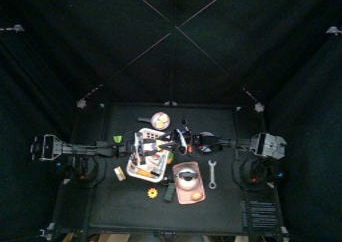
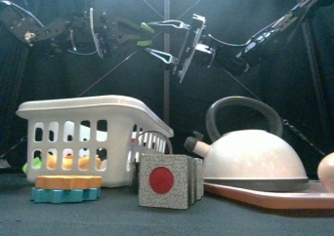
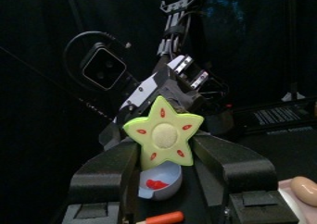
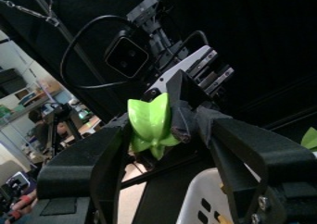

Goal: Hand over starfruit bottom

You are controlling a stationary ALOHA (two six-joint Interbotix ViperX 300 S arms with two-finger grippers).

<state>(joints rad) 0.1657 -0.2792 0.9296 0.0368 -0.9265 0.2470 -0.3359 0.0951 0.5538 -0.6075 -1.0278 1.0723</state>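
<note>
A yellow-green starfruit bottom (image 3: 166, 141) hangs in the air above the table, its star-shaped face towards the left wrist camera. My left gripper (image 3: 169, 152) is shut on it. In the front view the starfruit (image 2: 131, 31) shows high up at the left gripper's tip. My right gripper (image 2: 158, 40) faces it from the right with its jaws open. In the right wrist view the fruit (image 4: 151, 124) sits between the right gripper's (image 4: 154, 135) jaws, and I cannot tell whether they touch it. From above, the two grippers meet over the table's middle (image 1: 163, 140).
A white basket (image 2: 92, 118) with small items stands at the front left. Orange and teal gears (image 2: 68, 188) lie before it, next to a cube with a red dot (image 2: 167, 179). A white kettle (image 2: 255, 152) stands on a board (image 2: 280, 195). A wrench (image 1: 214, 172) lies to the right.
</note>
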